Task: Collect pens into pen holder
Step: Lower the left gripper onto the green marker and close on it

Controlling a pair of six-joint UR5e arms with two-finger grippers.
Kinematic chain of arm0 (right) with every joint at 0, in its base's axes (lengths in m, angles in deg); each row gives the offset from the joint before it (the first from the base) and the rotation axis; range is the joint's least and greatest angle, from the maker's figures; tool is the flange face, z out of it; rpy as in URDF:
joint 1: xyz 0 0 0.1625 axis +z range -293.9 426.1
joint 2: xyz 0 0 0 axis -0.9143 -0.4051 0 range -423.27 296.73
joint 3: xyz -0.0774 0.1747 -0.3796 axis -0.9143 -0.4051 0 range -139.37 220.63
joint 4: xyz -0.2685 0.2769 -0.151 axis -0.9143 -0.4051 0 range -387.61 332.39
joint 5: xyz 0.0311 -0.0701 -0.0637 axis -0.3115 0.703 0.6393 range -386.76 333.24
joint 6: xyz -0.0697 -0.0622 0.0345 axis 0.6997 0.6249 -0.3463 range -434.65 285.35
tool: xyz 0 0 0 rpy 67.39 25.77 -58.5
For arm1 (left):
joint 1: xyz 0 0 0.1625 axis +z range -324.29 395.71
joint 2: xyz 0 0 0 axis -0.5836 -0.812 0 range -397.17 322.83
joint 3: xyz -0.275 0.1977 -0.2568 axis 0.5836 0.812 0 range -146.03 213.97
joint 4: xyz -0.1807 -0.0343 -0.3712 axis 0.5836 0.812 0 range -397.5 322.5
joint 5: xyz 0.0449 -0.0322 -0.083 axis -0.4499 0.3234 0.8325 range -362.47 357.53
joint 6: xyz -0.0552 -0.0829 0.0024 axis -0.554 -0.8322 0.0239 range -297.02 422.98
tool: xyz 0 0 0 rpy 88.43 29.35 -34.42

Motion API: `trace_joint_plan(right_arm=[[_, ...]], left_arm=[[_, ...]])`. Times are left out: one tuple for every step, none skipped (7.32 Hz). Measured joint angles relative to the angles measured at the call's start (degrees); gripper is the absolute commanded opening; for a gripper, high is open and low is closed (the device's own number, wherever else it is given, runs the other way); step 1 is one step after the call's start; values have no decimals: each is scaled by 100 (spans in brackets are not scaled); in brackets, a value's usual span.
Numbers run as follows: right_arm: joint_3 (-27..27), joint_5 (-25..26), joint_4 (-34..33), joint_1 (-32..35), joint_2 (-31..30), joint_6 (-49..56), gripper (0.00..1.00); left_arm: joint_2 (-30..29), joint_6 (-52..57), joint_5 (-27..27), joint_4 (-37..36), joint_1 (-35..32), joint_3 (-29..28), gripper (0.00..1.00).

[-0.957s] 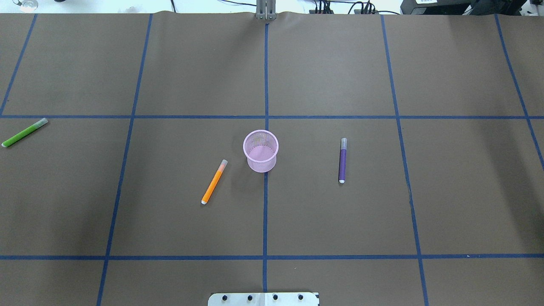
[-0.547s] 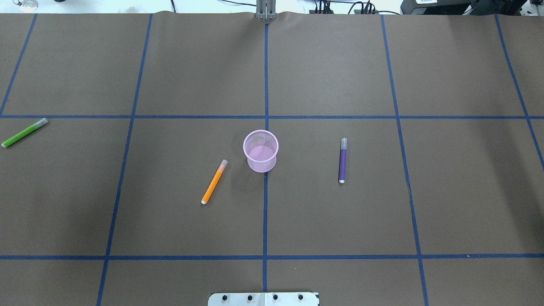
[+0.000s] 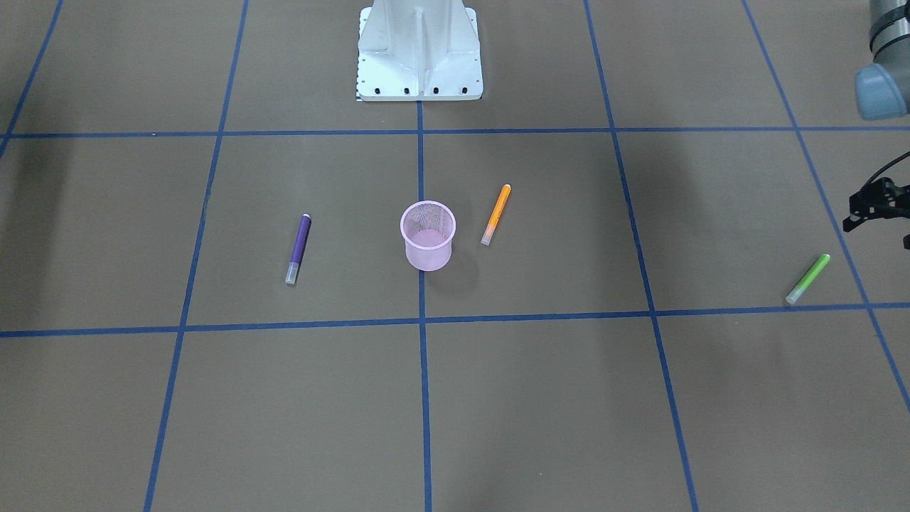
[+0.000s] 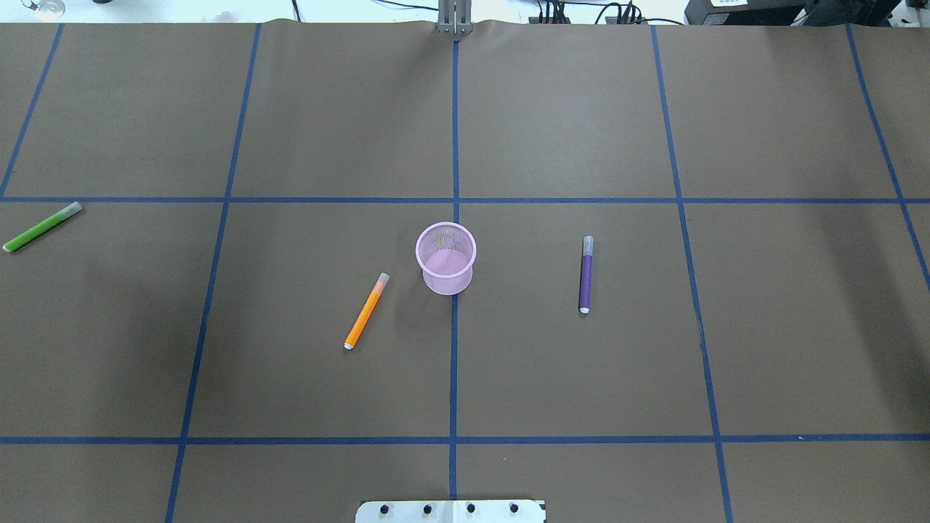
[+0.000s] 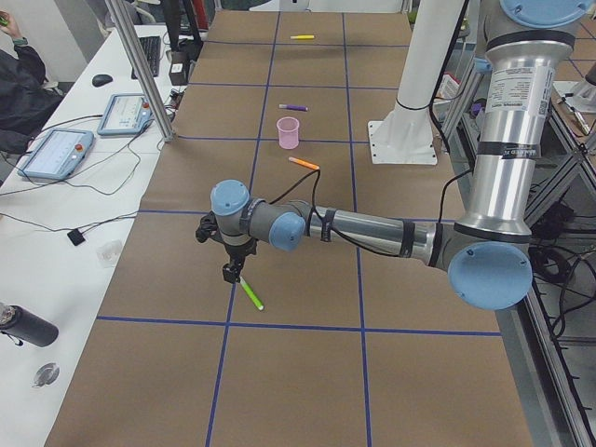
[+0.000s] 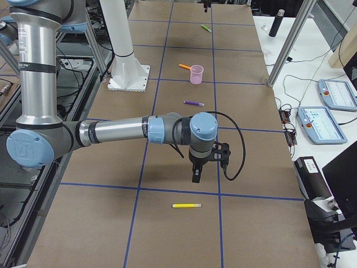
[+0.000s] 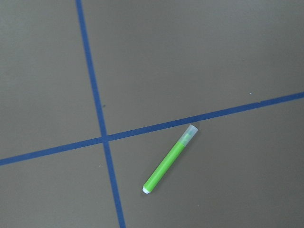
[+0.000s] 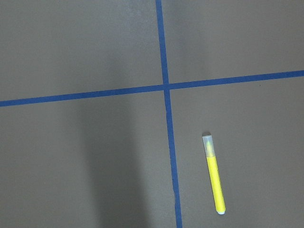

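The pink mesh pen holder [image 4: 445,258] stands upright and empty at the table's middle. The orange pen [image 4: 366,311] lies left of it and the purple pen [image 4: 585,274] lies to its right. The green pen [image 4: 41,226] lies at the far left edge; in the exterior left view my left gripper [image 5: 230,272] hangs just above it [image 5: 250,293]. The yellow pen [image 6: 186,205] lies at the right end, just beyond my right gripper [image 6: 196,173]. The wrist views show the green pen [image 7: 170,159] and the yellow pen [image 8: 214,174] lying free. Both grippers are open.
Blue tape lines [image 4: 454,363] divide the brown table cover. The robot's white base [image 3: 419,50] stands at the near edge. A side desk with teach pendants [image 5: 56,154] and a metal post [image 5: 140,65] runs along the far side.
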Motion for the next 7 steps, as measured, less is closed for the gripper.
trace_joint_plan(right_arm=[[-7,-7,-4,-28,-1,2,100],[-11,-11,-6,-69,0,3,100],[-16,-12,-7,-114,1,2,100],[-20,-12,-7,-139,2,-2,100],[-22,-11,-7,-160,7,-4,100],[-29,-9,-9,-192,14,-6,100],[-36,-12,-13,-232,22,-10,100]], left_arm=[[-113,14,-186,72,272,-156,99],[-253,124,-274,105,427,-373,99],[-415,351,-306,120,487,-626,98],[-554,550,-314,130,507,-863,98],[-646,664,-314,144,524,-1062,95],[-702,705,-314,202,554,-1217,94],[-737,714,-316,348,594,-1387,93]])
